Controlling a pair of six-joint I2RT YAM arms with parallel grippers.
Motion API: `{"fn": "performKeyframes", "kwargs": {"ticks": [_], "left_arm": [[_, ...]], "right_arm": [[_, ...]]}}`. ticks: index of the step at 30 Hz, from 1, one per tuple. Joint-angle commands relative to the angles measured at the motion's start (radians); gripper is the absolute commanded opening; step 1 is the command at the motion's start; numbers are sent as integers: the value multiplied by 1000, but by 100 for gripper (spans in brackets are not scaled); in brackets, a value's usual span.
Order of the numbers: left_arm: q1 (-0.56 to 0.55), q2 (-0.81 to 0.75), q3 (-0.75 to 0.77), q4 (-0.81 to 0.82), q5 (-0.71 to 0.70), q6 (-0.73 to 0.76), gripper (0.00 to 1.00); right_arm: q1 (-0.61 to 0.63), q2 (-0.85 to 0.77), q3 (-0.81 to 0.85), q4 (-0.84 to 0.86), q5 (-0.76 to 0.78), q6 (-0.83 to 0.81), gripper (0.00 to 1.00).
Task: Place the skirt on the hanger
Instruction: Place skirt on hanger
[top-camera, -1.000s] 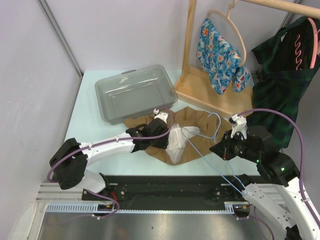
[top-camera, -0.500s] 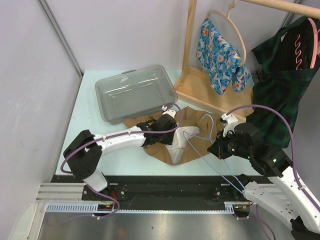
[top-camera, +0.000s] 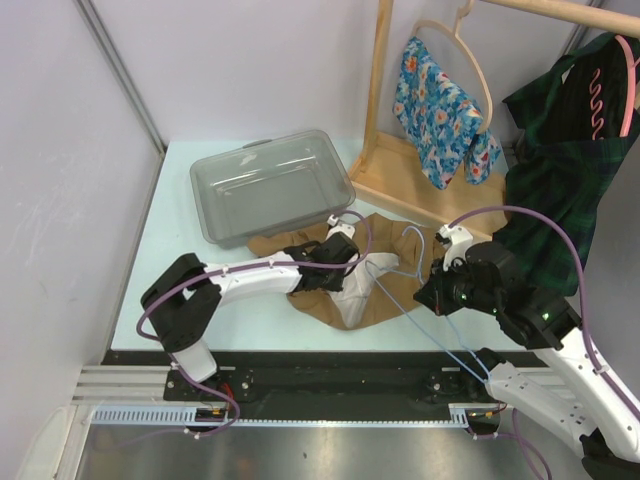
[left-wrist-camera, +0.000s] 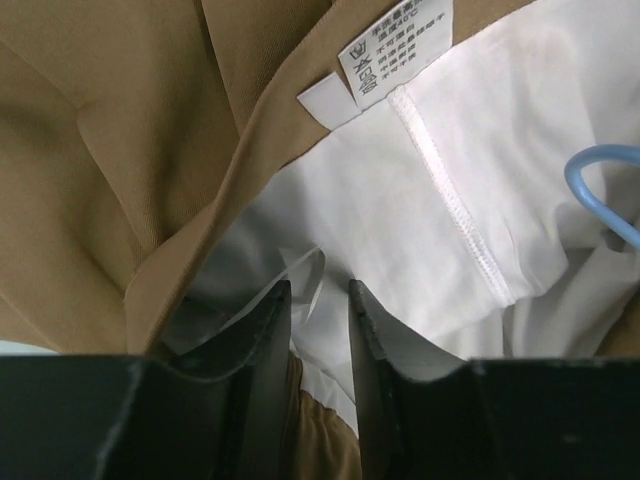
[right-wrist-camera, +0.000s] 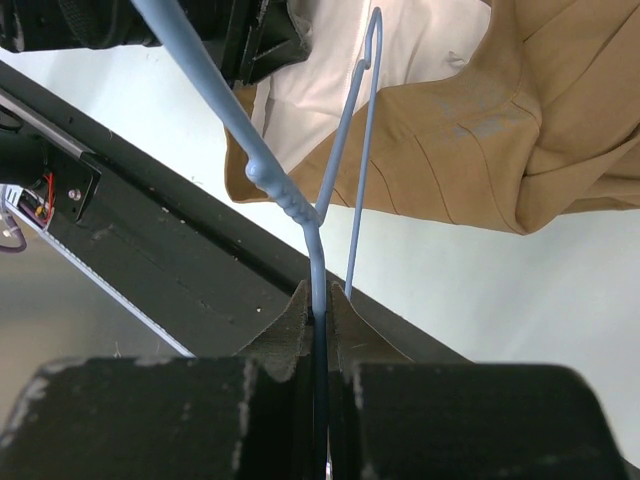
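You're keeping the hanger (right-wrist-camera: 262, 172) clamped in the right gripper (right-wrist-camera: 320, 300), its long wire pointing toward the skirt (top-camera: 385, 232) crumpled on the worktop (top-camera: 180, 270). Your left gripper (left-wrist-camera: 318, 300) is sitting nearer, on the white lining. Its jaws are narrowly apart over a fold, pinching or not I cannot tell, and the hanger's end is lying just beside it.

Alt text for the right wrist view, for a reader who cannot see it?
The right claw is shut on a blue wire hanger, which reaches up toward a crumpled tan skirt with white lining on the table. A black rail crosses the lower left.
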Motion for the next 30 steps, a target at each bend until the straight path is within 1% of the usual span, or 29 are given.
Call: {"fn": "performKeyframes", "kwargs": {"ticks": [1, 3, 6, 7, 8, 10, 18, 22, 30], "left_arm": [[-7, 22, 42, 32, -23, 24, 32], [-7, 38, 53, 28, -23, 24, 29], [-6, 49, 69, 26, -23, 26, 20], [-7, 47, 79, 22, -24, 26, 12], [-7, 47, 83, 13, -26, 26, 7], [-7, 35, 92, -1, -34, 23, 0], [-6, -71, 85, -60, -41, 26, 0], [-6, -120, 54, -64, -40, 27, 0], [-4, -103, 53, -40, -17, 21, 0]], "right_arm": [[7, 4, 46, 42, 8, -19, 0], [5, 7, 46, 39, 10, -22, 0], [5, 8, 47, 36, -1, -28, 0], [4, 8, 46, 33, -7, -31, 0], [5, 11, 47, 33, -15, -34, 0], [5, 19, 49, 32, -36, -45, 0], [5, 42, 58, 68, -154, -86, 0], [5, 53, 61, 78, -163, -88, 0], [5, 56, 61, 85, -167, -89, 0]]}}
